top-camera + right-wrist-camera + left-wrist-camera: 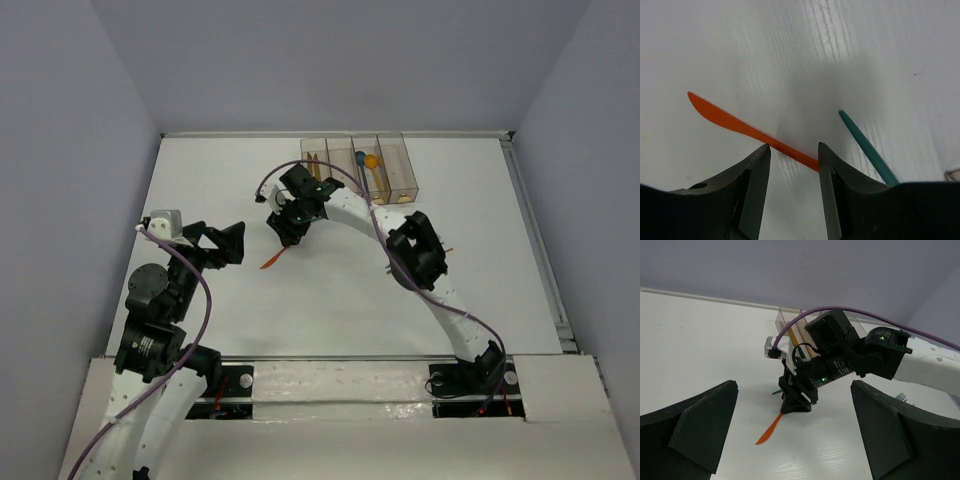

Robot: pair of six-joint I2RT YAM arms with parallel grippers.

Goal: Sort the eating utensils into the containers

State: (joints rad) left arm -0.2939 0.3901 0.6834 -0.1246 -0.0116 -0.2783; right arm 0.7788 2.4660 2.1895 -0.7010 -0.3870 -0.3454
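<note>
An orange knife (735, 125) lies flat on the white table, and its handle end runs between the tips of my right gripper (794, 150). That gripper is open and low over the table, one finger on each side of the handle. A teal utensil handle (867, 148) lies just right of it. From above, the orange knife (272, 260) pokes out below-left of the right gripper (290, 235). My left gripper (235, 243) stands open a little to the left, holding nothing. The containers (365, 165) sit at the back edge, with a blue spoon (360, 157) and an orange spoon (372, 160) inside.
In the left wrist view the right gripper (796, 402) fills the middle, the orange knife (769, 432) lies in front of it, and the containers (790, 320) stand behind. The right arm's elbow (418, 250) hangs over the table's right half. Grey walls ring the table.
</note>
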